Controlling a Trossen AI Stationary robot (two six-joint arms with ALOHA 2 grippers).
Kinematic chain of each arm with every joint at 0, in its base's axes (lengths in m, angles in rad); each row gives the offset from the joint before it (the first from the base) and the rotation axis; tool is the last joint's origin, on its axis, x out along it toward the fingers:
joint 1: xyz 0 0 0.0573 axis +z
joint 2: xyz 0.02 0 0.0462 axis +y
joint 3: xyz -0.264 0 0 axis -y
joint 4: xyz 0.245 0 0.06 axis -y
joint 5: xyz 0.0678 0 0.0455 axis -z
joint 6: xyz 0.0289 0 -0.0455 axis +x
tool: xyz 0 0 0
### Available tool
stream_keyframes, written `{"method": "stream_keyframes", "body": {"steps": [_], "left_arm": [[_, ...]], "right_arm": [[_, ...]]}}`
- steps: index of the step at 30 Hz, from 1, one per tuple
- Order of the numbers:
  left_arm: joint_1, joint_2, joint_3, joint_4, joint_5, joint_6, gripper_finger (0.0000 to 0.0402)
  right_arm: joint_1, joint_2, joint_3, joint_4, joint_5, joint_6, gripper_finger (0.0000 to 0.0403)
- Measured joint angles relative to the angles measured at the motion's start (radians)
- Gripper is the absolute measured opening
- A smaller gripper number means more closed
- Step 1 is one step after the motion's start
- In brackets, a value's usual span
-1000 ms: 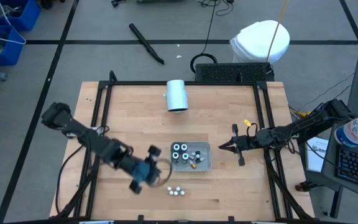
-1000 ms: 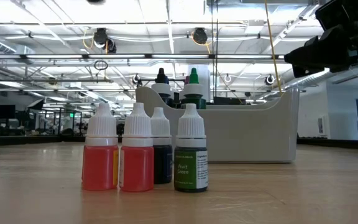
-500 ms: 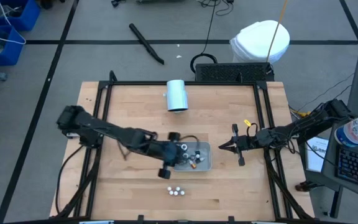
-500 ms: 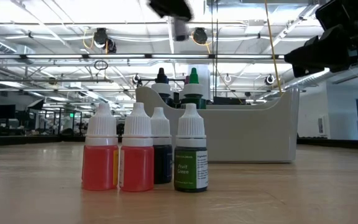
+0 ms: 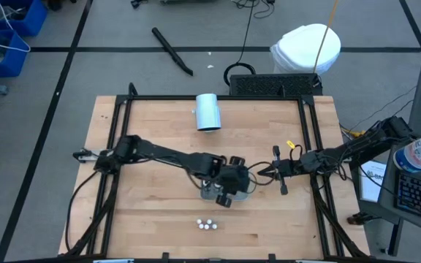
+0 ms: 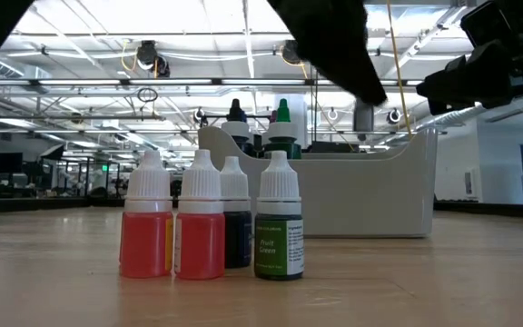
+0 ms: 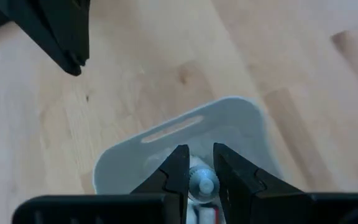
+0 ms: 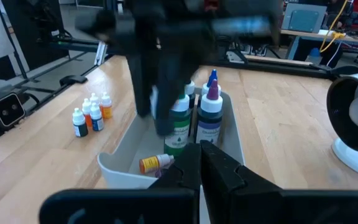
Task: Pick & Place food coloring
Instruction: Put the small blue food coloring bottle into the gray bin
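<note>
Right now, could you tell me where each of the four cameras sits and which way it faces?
High view: overhead, straight down on the table; both arms show.
Low view: table height, level past four food coloring bottles to the grey tray.
Left wrist view: above the tray, looking down; left gripper pinches a bottle.
Right wrist view: beside the tray, looking across it; right gripper shut.
Shared: all four views show the tray.

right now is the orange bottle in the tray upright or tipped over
Tipped over. In the right wrist view the orange bottle lies on its side on the floor of the tray, while the green bottle beside it stands upright.
</note>
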Motion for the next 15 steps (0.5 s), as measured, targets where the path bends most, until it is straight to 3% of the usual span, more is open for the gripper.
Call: {"method": "stream_keyframes", "body": {"steps": [15], "left_arm": [[0.074, 0.101, 0.004, 0.046, 0.017, -0.006, 0.0063]], "right_arm": [[0.0, 0.0, 0.0, 0.001, 0.0, -0.009, 0.0]]}}
